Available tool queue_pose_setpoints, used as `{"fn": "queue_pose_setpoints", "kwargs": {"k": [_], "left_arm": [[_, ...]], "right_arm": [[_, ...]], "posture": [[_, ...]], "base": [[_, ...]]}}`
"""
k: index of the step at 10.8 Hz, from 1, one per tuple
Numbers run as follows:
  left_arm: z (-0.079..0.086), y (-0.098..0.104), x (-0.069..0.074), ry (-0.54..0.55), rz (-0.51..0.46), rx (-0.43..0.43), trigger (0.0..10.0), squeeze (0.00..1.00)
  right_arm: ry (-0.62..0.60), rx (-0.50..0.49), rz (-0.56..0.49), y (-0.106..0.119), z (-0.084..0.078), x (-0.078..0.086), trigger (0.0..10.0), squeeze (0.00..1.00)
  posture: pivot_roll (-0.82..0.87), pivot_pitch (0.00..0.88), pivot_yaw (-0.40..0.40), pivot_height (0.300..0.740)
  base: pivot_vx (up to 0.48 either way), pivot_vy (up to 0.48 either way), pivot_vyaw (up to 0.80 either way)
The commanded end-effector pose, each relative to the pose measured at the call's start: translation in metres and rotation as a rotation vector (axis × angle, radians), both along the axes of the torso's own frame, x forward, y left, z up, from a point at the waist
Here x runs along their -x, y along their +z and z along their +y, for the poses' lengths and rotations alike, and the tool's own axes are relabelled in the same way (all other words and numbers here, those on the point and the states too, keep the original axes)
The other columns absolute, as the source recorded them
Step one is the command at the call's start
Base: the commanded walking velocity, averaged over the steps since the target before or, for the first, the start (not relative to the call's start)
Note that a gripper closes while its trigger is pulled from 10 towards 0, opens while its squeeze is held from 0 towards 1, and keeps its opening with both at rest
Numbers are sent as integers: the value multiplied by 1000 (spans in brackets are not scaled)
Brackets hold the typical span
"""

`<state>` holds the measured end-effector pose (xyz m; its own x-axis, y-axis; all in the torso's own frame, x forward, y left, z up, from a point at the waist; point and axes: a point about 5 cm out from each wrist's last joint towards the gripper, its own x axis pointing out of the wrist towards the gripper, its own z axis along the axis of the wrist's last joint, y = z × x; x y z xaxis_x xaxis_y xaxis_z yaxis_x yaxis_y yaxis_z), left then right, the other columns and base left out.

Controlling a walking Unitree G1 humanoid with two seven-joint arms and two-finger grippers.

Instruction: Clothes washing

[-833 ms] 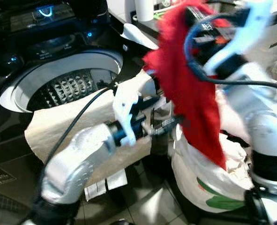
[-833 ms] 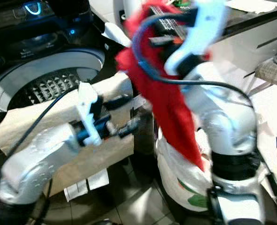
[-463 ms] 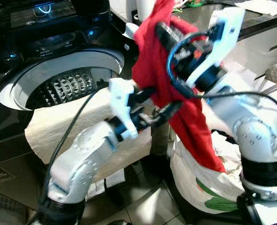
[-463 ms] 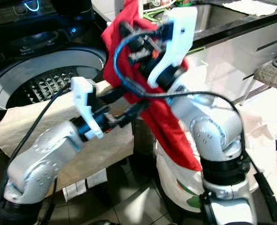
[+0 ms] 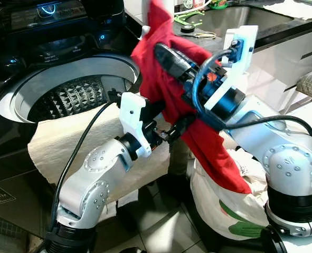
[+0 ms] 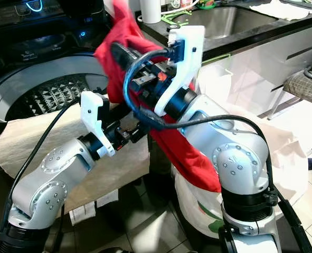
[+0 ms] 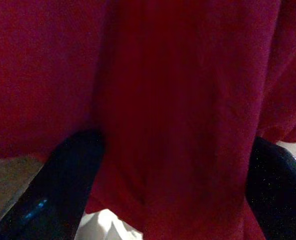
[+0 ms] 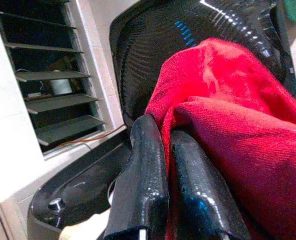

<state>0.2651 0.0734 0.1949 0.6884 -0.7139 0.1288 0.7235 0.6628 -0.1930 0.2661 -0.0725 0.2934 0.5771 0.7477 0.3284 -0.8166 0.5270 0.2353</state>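
Since 0.8 s ago right hand point(image 5: 163, 52) has swung the red garment point(image 5: 208, 142) leftward, toward the washer drum point(image 5: 71, 97); left hand point(image 5: 171, 118) has shifted slightly against the cloth.

Left eye: garment hangs from right hand, upper part beside the drum rim, tail trailing down to the white laundry bag point(image 5: 224, 211). Beige towel point(image 5: 66, 142) is draped over the washer's front edge.

Right eye: same scene; sink point(image 6: 229, 18) in the counter point(image 6: 261, 37) behind.

Left wrist: both black fingers point(image 7: 62, 190) spread wide, red cloth between them, not pinched.

Right wrist: fingers point(image 8: 142, 180) clenched together, garment caught at them and bunched alongside, washer lid point(image 8: 198, 55) behind.

Progress, judged: garment is lifted from the bag, not yet in the drum; drop-in remains, more laundry probably left in the bag.
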Motion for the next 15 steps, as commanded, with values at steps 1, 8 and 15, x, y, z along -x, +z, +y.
{"fn": "queue_pose_setpoints", "kwargs": {"k": [1, 8, 15], "left_arm": [[-2, 0, 4, -43, 6, 37, 10000, 0], [1, -4, -6, 49, 63, 36, 0, 0], [0, 1, -5, 27, 68, 89, 0, 0]], "right_arm": [[28, -2, -22, 4, 2, 5, 0, 0], [3, 20, -22, 3, 0, 1, 0, 0], [-16, 20, -32, 4, -3, 0, 0, 0]], "posture": [[-83, 2, 102, 740], [-85, 1, 101, 740], [-85, 0, 108, 740]], "base": [[0, 0, 0], [0, 0, 0], [0, 0, 0]]}}
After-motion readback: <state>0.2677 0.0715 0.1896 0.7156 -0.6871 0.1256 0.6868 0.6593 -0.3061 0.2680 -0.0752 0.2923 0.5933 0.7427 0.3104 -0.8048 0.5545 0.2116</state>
